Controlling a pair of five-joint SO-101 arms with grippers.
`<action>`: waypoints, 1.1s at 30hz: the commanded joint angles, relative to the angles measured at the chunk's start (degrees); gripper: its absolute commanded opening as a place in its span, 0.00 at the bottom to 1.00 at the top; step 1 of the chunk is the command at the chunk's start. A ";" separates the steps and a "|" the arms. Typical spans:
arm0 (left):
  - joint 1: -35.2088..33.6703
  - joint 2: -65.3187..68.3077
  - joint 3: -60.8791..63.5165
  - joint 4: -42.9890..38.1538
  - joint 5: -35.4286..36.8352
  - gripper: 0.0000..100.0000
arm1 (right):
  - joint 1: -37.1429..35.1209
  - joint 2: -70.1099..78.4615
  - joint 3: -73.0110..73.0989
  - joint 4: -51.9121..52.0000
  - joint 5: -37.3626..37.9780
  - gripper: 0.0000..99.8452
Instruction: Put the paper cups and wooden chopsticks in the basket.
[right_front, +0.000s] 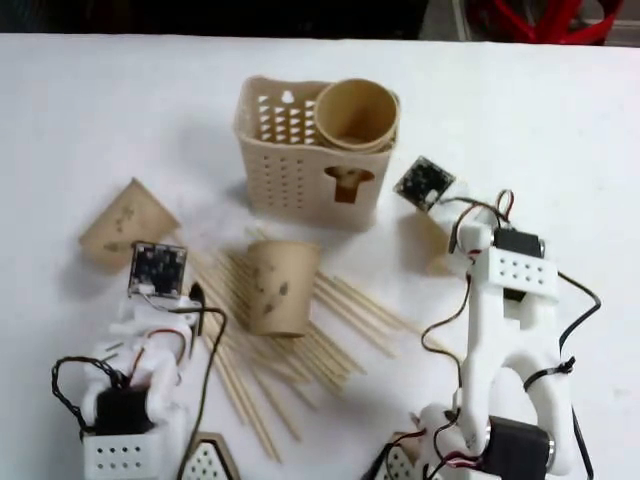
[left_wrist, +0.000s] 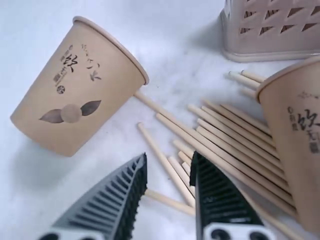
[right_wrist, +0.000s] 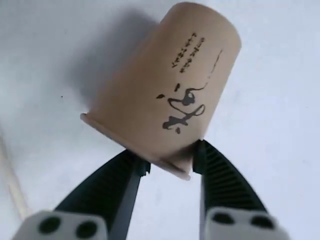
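A beige perforated basket stands at the back middle with two nested paper cups inside. Another cup lies on its side at the left. A third cup lies on its side on a scatter of wooden chopsticks. My left gripper is open just above the chopsticks, between these two cups. My right gripper is open at the rim of a further paper cup, to the right of the basket.
The basket's corner is beyond the chopsticks in the left wrist view. The right arm stands to the right of the chopstick pile. White tabletop lies open at the back right and far left.
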 joint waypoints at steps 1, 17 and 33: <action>-0.48 0.48 -0.53 -1.93 -0.62 0.16 | 0.48 -2.33 -0.79 -2.86 -4.66 0.10; -0.48 0.48 -0.53 -1.93 -0.62 0.16 | 1.71 -2.77 -18.11 14.37 -15.65 0.05; -0.48 0.48 -0.53 -1.85 -0.62 0.16 | 0.57 -2.86 -26.90 31.69 -11.60 0.09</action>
